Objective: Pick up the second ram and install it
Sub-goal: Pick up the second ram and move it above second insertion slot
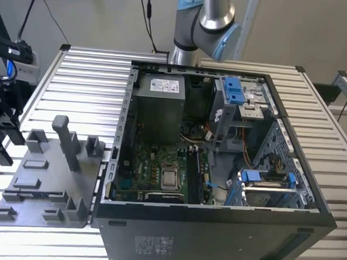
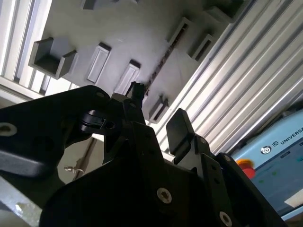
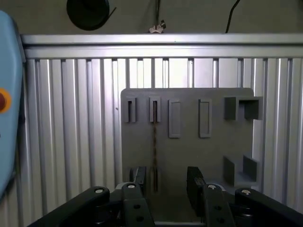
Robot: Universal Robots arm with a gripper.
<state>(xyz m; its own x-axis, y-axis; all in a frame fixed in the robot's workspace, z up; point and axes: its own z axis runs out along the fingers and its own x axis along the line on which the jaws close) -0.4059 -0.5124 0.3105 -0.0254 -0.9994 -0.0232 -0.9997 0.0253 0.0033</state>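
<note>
First wrist view looked straight down on the grey tray. The second ram stood on edge in one of its narrow slots, w/ more slots alongside. The gripper hung over the tray's near end, fingers spread wide & gripping nothing. The ram's line ran into the gap btwn them, closer to one finger; touching or not, couldn't tell.

Second wrist view gave it from a slant: ram as a thin dark strip in the tray, its near end just beside one tip of the gripper.

Exterior view added the rest. The tray sat on the slatted table at the exterior view's left, just beside the open PC case. In the case: green motherboard flat on the floor, grey PSU box behind it, blue drive brackets at the exterior view's right.
</note>
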